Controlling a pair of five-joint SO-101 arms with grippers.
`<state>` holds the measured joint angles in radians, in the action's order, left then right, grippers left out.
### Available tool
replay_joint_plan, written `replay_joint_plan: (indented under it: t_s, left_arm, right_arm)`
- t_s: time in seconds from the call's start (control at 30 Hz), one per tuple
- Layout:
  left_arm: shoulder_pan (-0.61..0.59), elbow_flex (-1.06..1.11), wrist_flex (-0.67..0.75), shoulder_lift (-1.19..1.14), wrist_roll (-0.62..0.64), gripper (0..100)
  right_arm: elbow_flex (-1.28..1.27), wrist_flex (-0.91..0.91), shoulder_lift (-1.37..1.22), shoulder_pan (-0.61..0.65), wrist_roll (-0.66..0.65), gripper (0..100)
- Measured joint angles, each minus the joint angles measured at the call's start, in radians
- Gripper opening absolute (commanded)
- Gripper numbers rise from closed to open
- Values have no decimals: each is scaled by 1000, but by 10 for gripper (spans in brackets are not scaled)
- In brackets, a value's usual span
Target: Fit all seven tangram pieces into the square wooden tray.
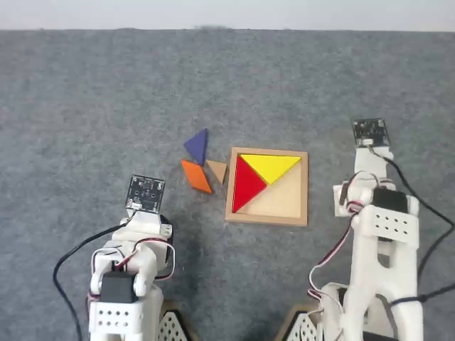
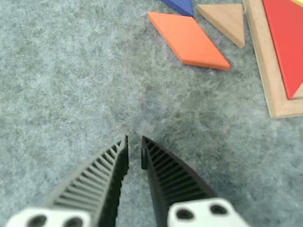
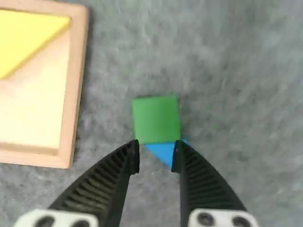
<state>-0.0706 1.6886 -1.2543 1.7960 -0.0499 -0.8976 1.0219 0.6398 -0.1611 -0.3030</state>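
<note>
Right wrist view is giving the clearest look at the step in hand. The right gripper point(image 3: 155, 153) is hanging low over the felt just outside the tray point(image 3: 73, 94), its jaws parted either side of a small blue triangle point(image 3: 161, 151) that is lying flat against a green square point(image 3: 156, 119). One finger is overlapping the blue corner, so I am judging the piece as not clamped yet.

Inside the tray a red triangle point(image 1: 246, 185) and a yellow triangle point(image 1: 270, 167) are sitting edge to edge, leaving the corner nearest the right arm bare (two of seven home, by my count). Off the tray's opposite side an orange parallelogram point(image 2: 189, 40), a tan triangle point(image 2: 225, 21) and a dark blue triangle point(image 2: 180, 4) are waiting, the tan one almost against the rim. The left gripper point(image 2: 134, 142) is idling near them, pinched almost shut on nothing.

Next, I reckon, is closing squarely on the blue triangle, lifting it clear of the green square, and turning it to suit the bare corner.
</note>
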Motion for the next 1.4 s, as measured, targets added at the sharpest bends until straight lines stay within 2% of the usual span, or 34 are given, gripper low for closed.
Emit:
replay_joint_plan:
  t_s: [0.17, 0.37, 0.63, 0.83, 1.0, 1.13, 1.27, 1.33, 1.4]
  left_arm:
    - [0, 0, 0, 0, 0, 47]
    - [0, 0, 0, 0, 0, 47]
    - [0, 0, 0, 0, 0, 47]
    - [0, 0, 0, 0, 0, 47]
    - [8, 0, 0, 0, 3, 47]
    - [71, 0, 0, 0, 2, 47]
    - [63, 0, 0, 0, 0, 47]
    - [32, 0, 44, 0, -31, 45]
    - [-12, 0, 109, 0, -143, 44]
  right_arm:
    - [54, 80, -18, -9, -106, 134]
    - [40, 17, -118, -11, -100, 130]
    - [-175, -267, -152, -6, -95, 128]
    - [-244, -288, -150, 3, -97, 7]
    - [-282, -296, -150, 3, -95, 6]
    - [-285, -296, -150, 6, -95, 6]
    - [-338, -325, -107, 5, -64, 6]
    - [-393, -342, -32, 3, -55, 6]
    - [-459, -348, 64, 12, -55, 6]
